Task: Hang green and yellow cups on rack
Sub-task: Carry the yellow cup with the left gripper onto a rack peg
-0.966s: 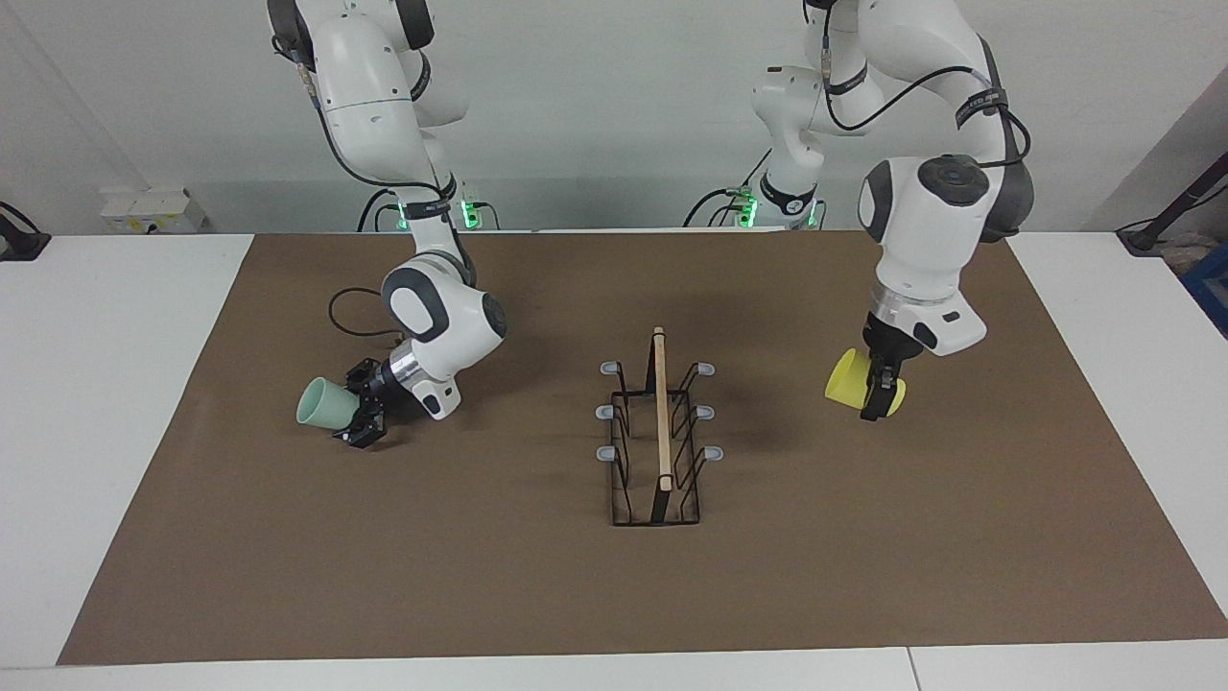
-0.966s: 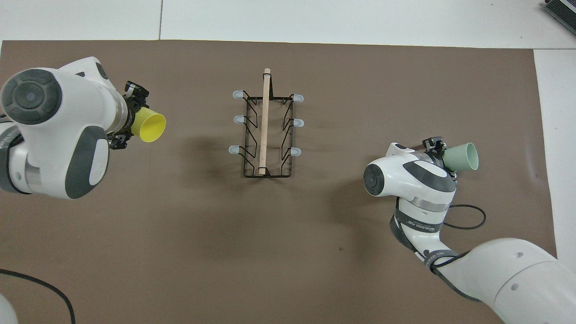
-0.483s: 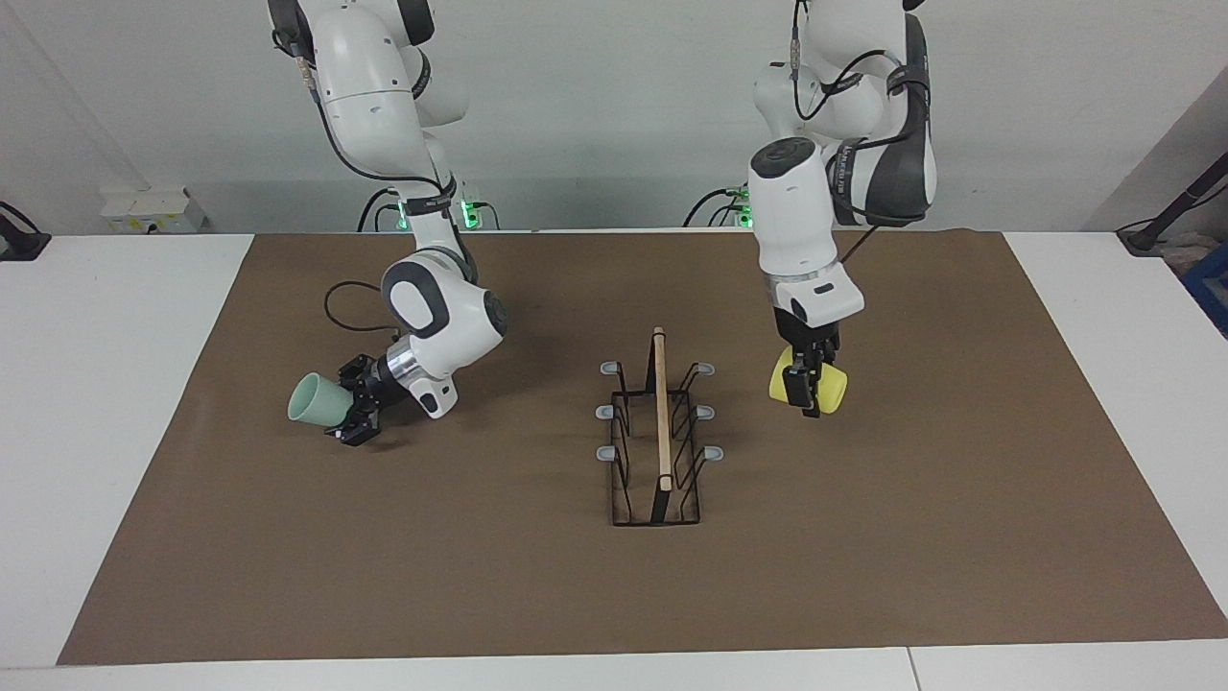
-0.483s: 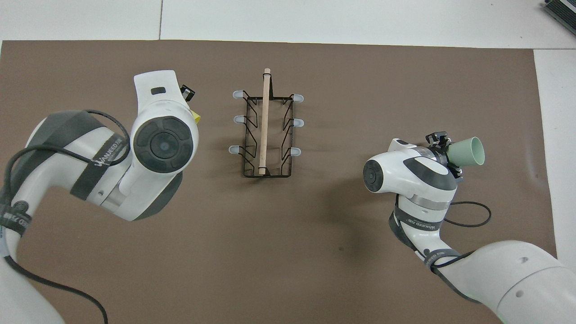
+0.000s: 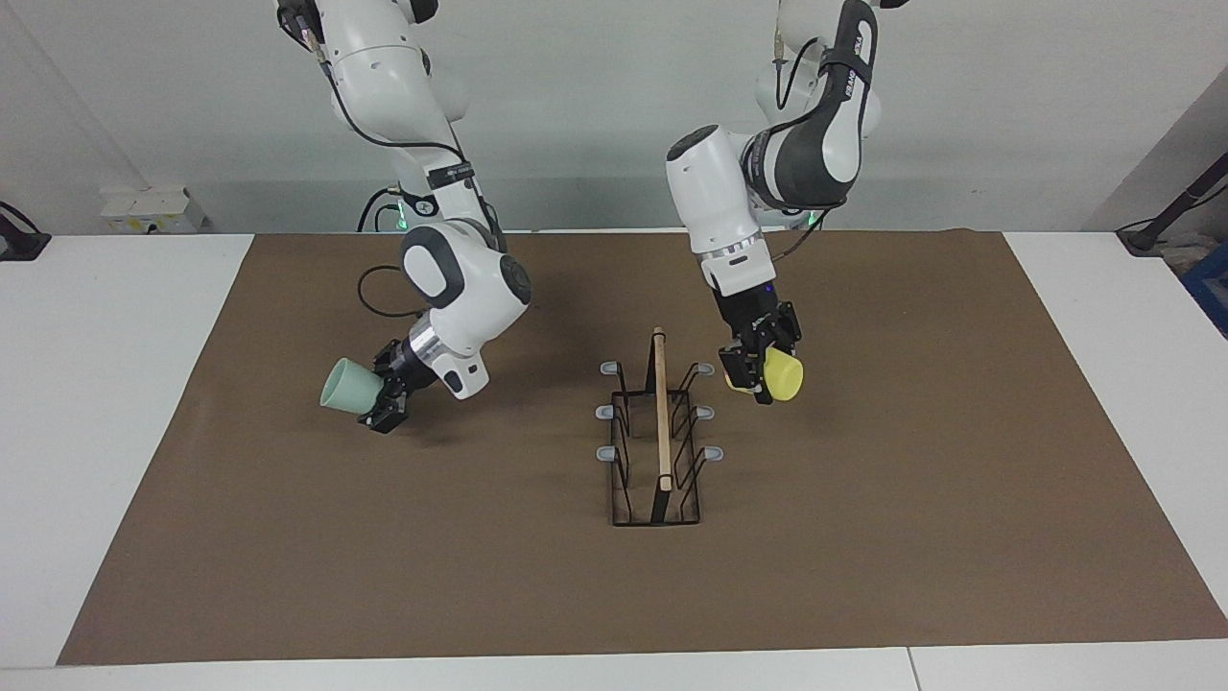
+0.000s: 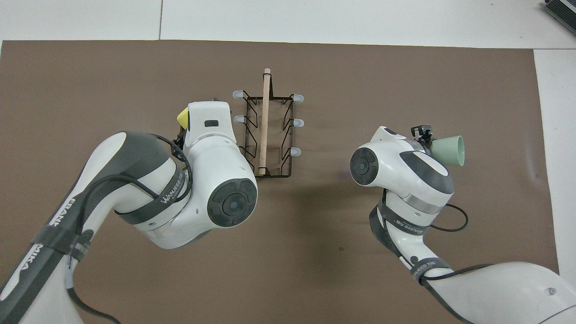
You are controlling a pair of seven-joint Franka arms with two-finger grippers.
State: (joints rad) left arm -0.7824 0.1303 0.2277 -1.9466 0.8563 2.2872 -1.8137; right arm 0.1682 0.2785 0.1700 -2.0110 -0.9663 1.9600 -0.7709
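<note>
The left gripper (image 5: 763, 369), clamped on the bright yellow tapered plastic cup (image 5: 782, 374), has swung in from the facing view's right and is now hanging just beside the narrow black wire rack with the wooden top bar (image 5: 658, 432) at centre frame. The right gripper (image 5: 382, 398), at centre left, is pinching the pale mint green cup (image 5: 347, 388) above the brown mat (image 5: 863, 537), shifted slightly toward the rack. Two cups, one rack, six empty prongs.
</note>
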